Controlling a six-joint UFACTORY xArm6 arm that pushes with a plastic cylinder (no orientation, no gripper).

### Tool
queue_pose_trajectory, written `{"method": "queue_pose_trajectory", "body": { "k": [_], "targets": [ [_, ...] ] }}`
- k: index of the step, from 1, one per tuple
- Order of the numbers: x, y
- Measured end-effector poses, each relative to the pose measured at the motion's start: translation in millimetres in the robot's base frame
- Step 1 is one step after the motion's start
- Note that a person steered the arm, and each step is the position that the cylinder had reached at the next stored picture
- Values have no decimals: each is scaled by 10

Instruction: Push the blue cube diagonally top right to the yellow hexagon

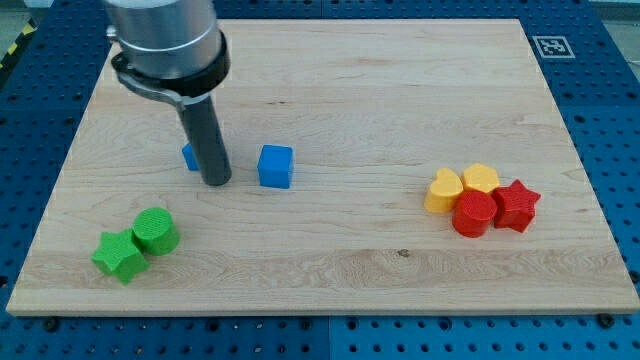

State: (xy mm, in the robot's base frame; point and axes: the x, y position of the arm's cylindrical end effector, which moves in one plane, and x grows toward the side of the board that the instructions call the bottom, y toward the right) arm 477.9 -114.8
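Note:
The blue cube (276, 166) sits on the wooden board (350, 80) left of centre. My tip (217, 183) rests on the board just to the cube's left, a small gap apart. A second blue block (189, 156) is mostly hidden behind the rod, on its left. The yellow hexagon (481, 178) lies at the view's right in a tight cluster, with a yellow heart (443, 190) on its left, a red cylinder (474, 214) below it and a red star (517, 206) at its lower right.
A green star (119, 256) and a green cylinder (155, 231) touch each other at the board's lower left. A printed marker tag (549, 46) sits at the board's top right corner. Blue perforated table surrounds the board.

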Motion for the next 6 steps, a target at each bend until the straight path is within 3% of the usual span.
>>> {"method": "queue_pose_trajectory", "body": {
  "k": [3,6],
  "targets": [
    [-31,152],
    [-37,917]
  ]
}}
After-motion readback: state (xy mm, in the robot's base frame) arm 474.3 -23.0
